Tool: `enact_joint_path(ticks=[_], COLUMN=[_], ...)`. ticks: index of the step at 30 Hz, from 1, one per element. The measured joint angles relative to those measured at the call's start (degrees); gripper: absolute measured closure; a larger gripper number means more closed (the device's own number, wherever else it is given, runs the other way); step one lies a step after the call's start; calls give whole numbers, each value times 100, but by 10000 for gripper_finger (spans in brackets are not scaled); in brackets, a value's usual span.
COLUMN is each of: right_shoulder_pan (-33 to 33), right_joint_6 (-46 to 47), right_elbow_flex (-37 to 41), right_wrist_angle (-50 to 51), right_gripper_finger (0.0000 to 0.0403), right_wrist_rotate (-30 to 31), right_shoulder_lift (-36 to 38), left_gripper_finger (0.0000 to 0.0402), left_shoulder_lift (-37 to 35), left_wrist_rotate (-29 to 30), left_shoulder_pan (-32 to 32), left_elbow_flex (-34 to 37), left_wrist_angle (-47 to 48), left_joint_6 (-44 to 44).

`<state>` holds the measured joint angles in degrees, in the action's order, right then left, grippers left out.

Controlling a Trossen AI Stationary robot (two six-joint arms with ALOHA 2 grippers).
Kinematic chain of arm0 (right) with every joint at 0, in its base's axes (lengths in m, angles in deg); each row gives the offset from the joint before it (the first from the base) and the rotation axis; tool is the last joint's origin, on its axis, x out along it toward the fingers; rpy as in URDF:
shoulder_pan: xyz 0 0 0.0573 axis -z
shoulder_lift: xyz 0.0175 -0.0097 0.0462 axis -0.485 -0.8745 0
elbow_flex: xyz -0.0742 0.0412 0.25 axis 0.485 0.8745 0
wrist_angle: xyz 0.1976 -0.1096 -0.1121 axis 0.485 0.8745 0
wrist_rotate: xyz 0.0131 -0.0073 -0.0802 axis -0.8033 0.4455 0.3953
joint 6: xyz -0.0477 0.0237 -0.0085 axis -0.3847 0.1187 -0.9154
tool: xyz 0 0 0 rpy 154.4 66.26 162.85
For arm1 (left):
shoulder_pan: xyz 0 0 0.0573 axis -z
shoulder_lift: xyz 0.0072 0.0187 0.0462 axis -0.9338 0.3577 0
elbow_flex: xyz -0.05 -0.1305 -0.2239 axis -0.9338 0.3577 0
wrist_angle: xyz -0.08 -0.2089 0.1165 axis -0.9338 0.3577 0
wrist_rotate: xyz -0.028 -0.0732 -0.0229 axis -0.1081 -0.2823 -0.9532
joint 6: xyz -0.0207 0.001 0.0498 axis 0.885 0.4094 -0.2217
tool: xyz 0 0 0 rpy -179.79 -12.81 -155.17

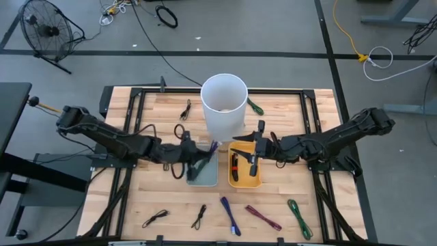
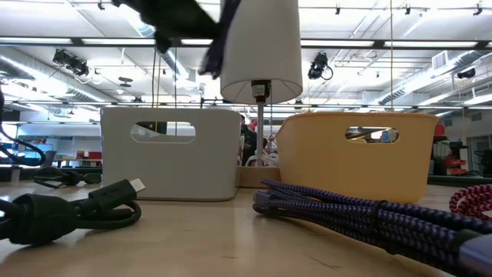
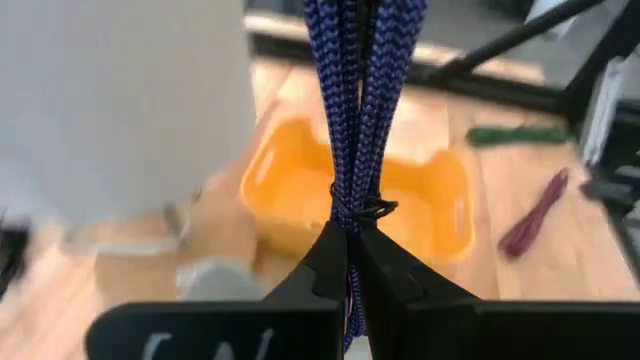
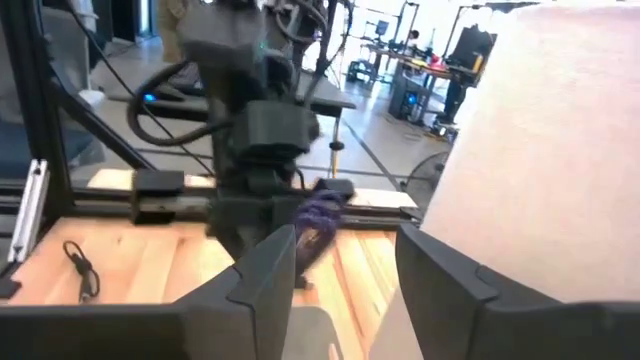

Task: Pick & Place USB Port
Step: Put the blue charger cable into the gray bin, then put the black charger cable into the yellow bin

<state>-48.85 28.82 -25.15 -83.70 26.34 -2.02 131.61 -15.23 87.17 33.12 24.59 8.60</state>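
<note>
My left gripper (image 1: pixel 202 158) is over the grey bin (image 1: pixel 203 174), shut on a blue braided cable bundle (image 3: pixel 352 120). In the low view that cable (image 2: pixel 218 45) is lifted well above the bins. The yellow bin (image 1: pixel 246 179) sits right of the grey one and has a dark cable (image 1: pixel 235 162) inside. My right gripper (image 1: pixel 254 152) hovers open over the yellow bin's far part and holds nothing; in its wrist view its fingers (image 4: pixel 345 285) stand wide apart, facing the left gripper. A white lamp (image 1: pixel 224 102) stands just beyond both bins. My left gripper pinches the blue cable bundle between its two fingers, just below the black tie (image 3: pixel 362 212) that binds the strands. The fingers lie across the bundle. Several strands run out past the fingertips. The cable is lifted clear of the table and the bins.
Loose cables lie along the near side: black (image 1: pixel 156 218), black (image 1: pixel 199 216), blue (image 1: pixel 230 215), maroon (image 1: pixel 263 217), green (image 1: pixel 298 217). More lie by the lamp: black (image 1: pixel 186 109), green (image 1: pixel 255 106). A black frame (image 1: pixel 130 109) rims the table.
</note>
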Motion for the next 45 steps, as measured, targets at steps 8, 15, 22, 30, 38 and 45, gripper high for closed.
enact_joint_path(ticks=[8,15,22,30,38,45], right_shoulder_pan=[-43,-41,-41,-41,-41,-41], right_joint_6=[10,10,-23,-32,-32,-34], right_elbow_flex=[-2,-2,-2,-2,-2,-2], right_wrist_angle=[-44,-91,-93,-93,-93,-91], right_gripper_finger=[240,241,241,240,240,240], right_wrist_rotate=[-2,0,0,0,0,0], right_shoulder_lift=[11,11,9,6,4,4], left_gripper_finger=[391,391,388,376,334,311], left_shoulder_lift=[66,68,68,68,68,68], left_wrist_rotate=[77,-5,-278,-327,-345,-311], left_shoulder_pan=[465,586,580,582,584,584], left_elbow_flex=[36,149,149,151,151,151], left_wrist_angle=[1621,1671,1684,1708,1824,1821], left_joint_6=[1501,1985,2327,2489,2657,2700])
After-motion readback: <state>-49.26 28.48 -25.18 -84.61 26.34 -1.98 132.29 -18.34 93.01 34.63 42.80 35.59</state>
